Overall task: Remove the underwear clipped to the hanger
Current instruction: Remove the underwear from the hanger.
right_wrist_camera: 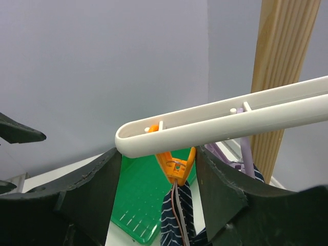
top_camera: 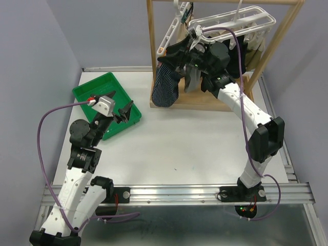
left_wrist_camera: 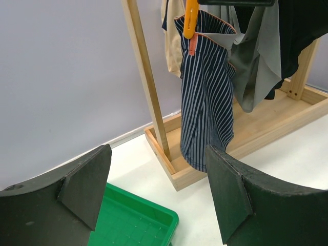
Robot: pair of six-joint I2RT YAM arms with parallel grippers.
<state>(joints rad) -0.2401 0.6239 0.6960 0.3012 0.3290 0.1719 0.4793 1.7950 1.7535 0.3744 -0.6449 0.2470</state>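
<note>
The navy striped underwear hangs from an orange clip at the left end of the white hanger. My right gripper is raised to the hanger, its jaws on either side of that clip. The right finger touches the clip and the left one stands apart, so it is open. Grey, black and tan underwear hang behind. My left gripper hovers open and empty over the tray's right end.
A green tray lies at the table's left. The wooden rack carrying the hanger stands at the back; its post rises just left of my right gripper.
</note>
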